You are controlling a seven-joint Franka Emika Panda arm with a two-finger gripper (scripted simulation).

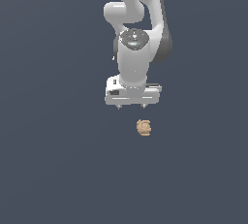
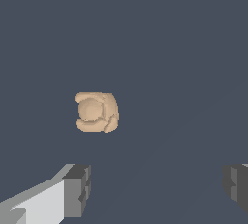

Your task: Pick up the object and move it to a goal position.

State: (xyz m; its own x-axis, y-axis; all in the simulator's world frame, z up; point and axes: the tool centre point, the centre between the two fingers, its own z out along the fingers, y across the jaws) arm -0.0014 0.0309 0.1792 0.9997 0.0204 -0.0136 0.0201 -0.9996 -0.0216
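Tan lumpy object (image 1: pixel 144 127) (image 2: pixel 96 112) near the gripper (image 1: pixel 131 105) (image 2: pixel 155 189) — apart from it, outside the fingers (image 2: pixel 77 189); jaws spread wide, grasping nothing.

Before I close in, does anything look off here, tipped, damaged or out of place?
Nothing stands out. The tan object lies alone and whole on the plain dark surface. The gripper is open with nothing between its fingers, and the object sits just ahead of them, not touching.
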